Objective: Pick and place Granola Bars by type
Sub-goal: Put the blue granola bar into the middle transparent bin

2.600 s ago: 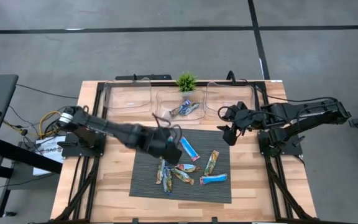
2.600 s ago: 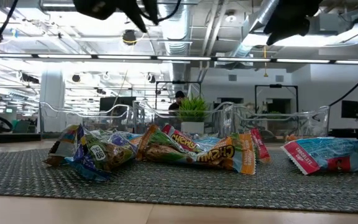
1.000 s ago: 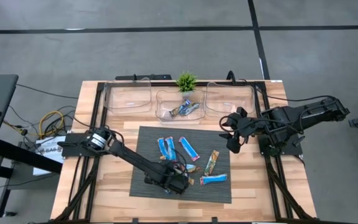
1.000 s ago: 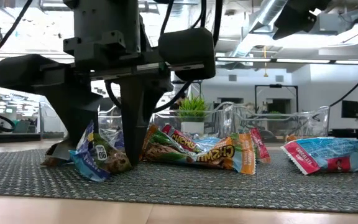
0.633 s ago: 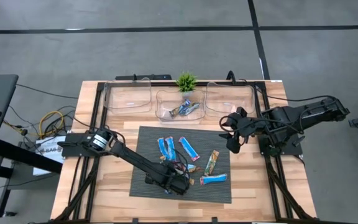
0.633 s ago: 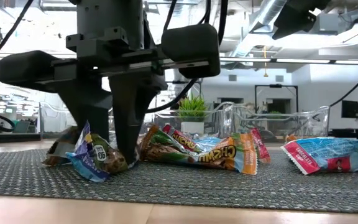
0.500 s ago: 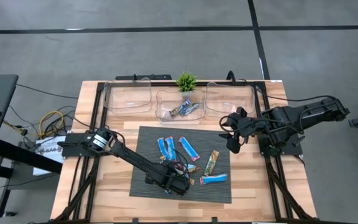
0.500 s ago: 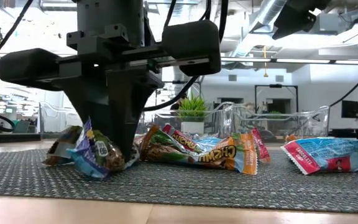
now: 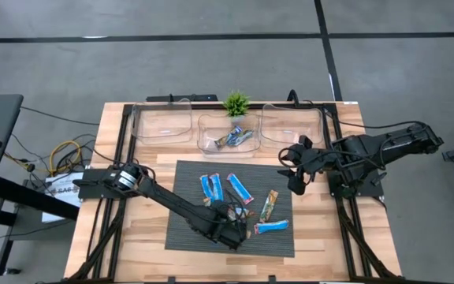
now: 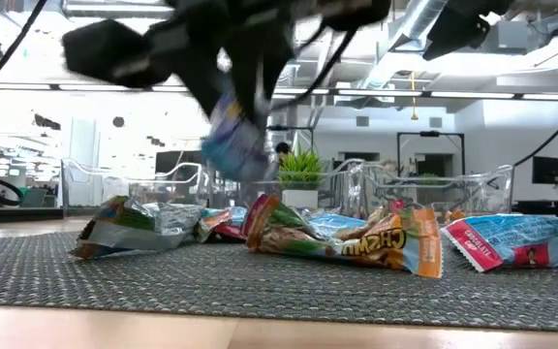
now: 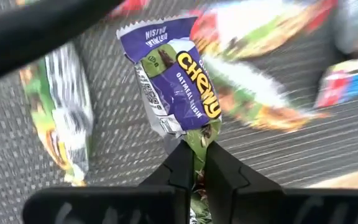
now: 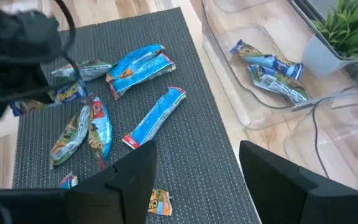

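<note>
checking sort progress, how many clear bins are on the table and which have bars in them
3, in a row along the far edge: left bin bare, middle bin holding bars, right bin bare.

I have the mat (image 9: 187, 237) mid-table with loose bars (image 9: 237, 188) on it. Three bins (image 9: 162, 124) line the 12 o'clock edge, a plant (image 9: 236, 103) behind the middle one, which holds two bars (image 12: 270, 70). At the mat's 6 o'clock, my left gripper (image 11: 196, 167) holds a bar (image 11: 176, 84) above the mat; the right gripper (image 9: 292, 167) waits at 3 o'clock.

Left gripper (image 10: 245, 97) motion-blurred in low view, held bar (image 11: 176, 87) end hidden btwn fingers
</note>
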You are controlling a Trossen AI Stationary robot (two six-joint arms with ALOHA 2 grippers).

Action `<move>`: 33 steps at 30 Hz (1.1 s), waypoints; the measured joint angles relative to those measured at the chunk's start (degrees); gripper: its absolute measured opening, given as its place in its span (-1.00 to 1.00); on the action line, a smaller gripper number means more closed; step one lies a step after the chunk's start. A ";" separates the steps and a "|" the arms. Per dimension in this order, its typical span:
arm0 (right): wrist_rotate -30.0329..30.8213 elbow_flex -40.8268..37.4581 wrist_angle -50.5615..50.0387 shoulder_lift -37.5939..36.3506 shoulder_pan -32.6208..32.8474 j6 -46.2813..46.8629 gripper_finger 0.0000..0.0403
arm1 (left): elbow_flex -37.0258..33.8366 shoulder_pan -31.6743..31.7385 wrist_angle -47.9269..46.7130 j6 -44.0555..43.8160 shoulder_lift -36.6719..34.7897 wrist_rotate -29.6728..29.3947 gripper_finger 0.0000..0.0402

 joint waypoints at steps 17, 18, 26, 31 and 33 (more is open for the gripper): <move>-28.15 0.00 13.75 -0.95 -4.09 -10.38 0.11 | 15.58 9.51 -20.16 16.95 -0.20 -11.73 -0.93; -26.52 0.00 13.83 -1.13 -4.54 -10.55 0.11 | 15.67 10.36 -21.06 18.04 -0.20 -12.17 -0.92; -6.18 -0.04 13.12 -3.98 -8.14 -10.69 0.11 | 15.71 18.97 -25.77 29.41 -1.17 -16.25 -0.93; -3.64 -0.02 12.69 -4.78 -11.96 -10.67 0.11 | 15.75 26.28 -23.88 38.76 -2.73 -19.39 -0.92; -3.64 -0.02 12.14 -4.91 -13.24 -10.67 0.11 | 15.75 29.30 -21.73 43.03 -3.29 -19.59 -0.91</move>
